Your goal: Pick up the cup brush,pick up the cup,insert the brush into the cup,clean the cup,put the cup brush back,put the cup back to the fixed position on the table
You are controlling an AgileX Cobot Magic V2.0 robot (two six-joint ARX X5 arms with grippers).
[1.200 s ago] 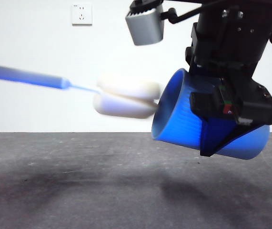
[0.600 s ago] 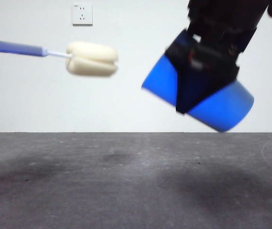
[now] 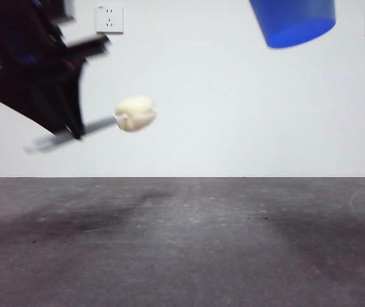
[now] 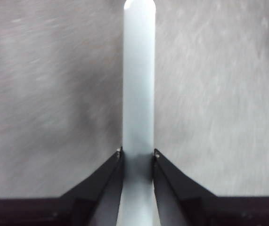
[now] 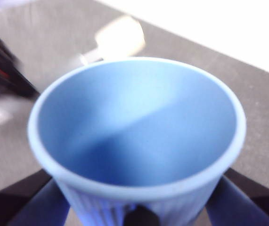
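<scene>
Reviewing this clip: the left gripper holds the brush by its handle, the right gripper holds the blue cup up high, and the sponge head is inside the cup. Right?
Not quite. The cup brush is outside the cup: the front view shows its sponge head in open air, well apart from the cup and lower. The rest holds: the left gripper clamps the handle, and the right gripper holds the cup up high.

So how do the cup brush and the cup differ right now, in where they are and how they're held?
The cup brush hangs low at one side of the front view, tilted, sponge head leading; the cup is up at the top edge, only its base showing. The left gripper clamps the brush's slim handle; the right gripper holds the cup's ribbed wall, mouth empty. The brush is slim, cream-headed; the cup is wide and blue. Both are in the air above the table, well apart.
</scene>
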